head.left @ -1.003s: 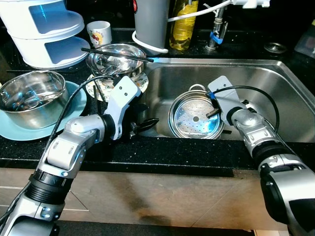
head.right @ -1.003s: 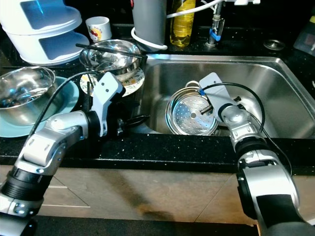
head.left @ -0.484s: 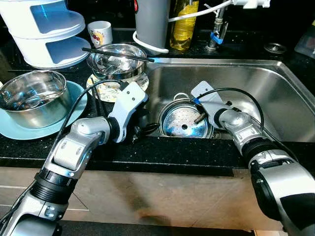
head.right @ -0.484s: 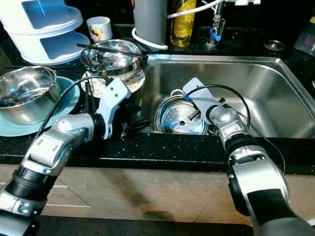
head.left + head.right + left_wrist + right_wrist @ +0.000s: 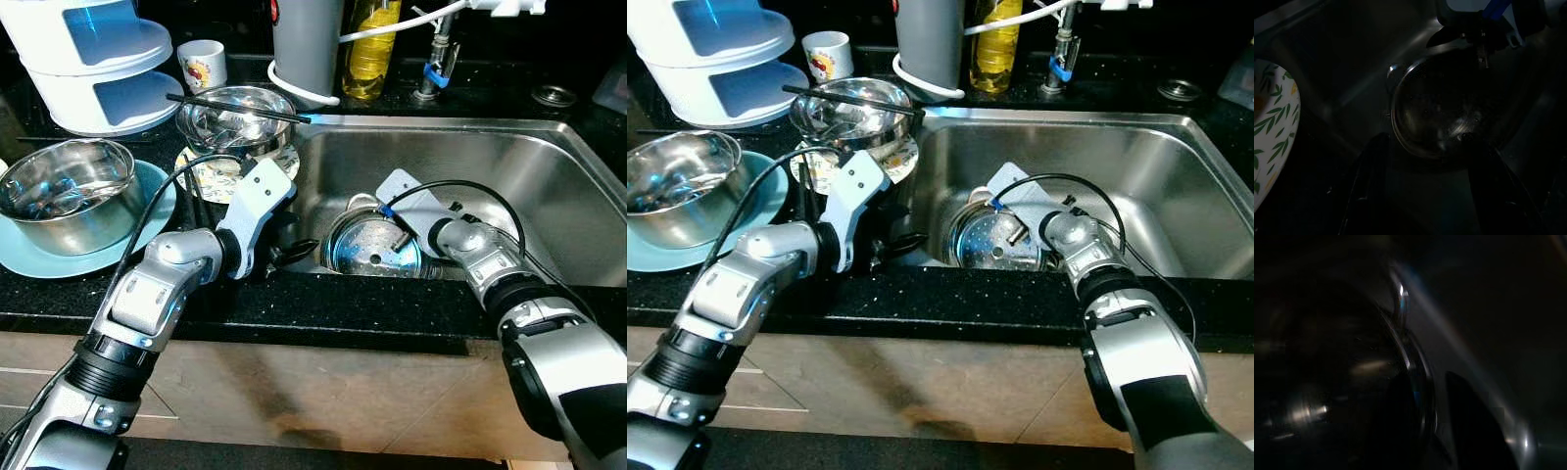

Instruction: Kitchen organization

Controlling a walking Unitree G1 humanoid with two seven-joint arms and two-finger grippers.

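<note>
A round perforated steel steamer pan lies in the front left part of the sink. My right gripper is at the pan's right rim and is open around it; in the right wrist view the rim runs between the two fingers. My left gripper hangs over the sink's left wall, just left of the pan. It is open, and in the left wrist view the pan lies ahead of its spread fingers.
On the black counter at the left a steel bowl sits on a teal plate. Behind it a second steel bowl carries chopsticks and rests on a leaf-patterned plate. A mug, white stacked containers, a grey canister and a yellow bottle line the back.
My right gripper has dragged the steamer pan leftward across the sink floor toward the front left corner. My left arm has shifted a little right, toward the sink's edge.
</note>
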